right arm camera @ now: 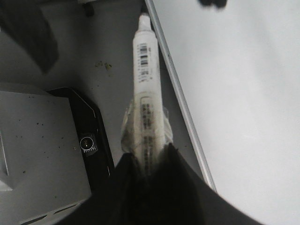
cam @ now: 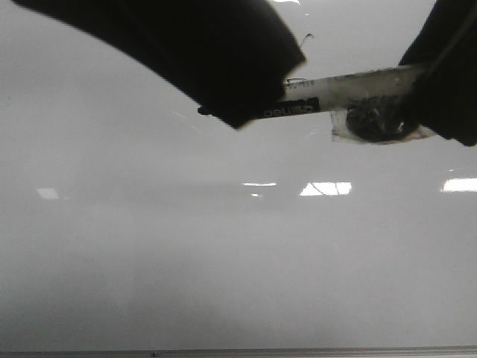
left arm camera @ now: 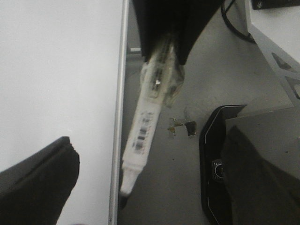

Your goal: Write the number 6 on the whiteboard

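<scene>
Whiteboard [cam: 223, 261] fills the front view, glossy and pale grey, with its thin metal edge strip [left arm camera: 118, 117] running along the side seen from both wrists. A short thin black stroke [cam: 307, 36] shows on the board just beside the dark left arm [cam: 186, 45]. Whether it belongs to the number 6 I cannot tell, since the arm covers the board next to it.

The right hand [right arm camera: 149, 157] is clamped on a white marker [cam: 350, 86] that has a barcode label and clear tape wrapped around the barrel near the grip. In the front view the marker reaches across the far part of the board, and its dark tip passes behind the left arm. Whether the tip touches the board cannot be told.

The left hand [left arm camera: 150, 150] holds nothing; its 2 fingers [left arm camera: 37, 183] stand wide apart on either side of the marker's tip end. Beside the board lie a black device [right arm camera: 89, 140] and a grey box [right arm camera: 37, 140].
</scene>
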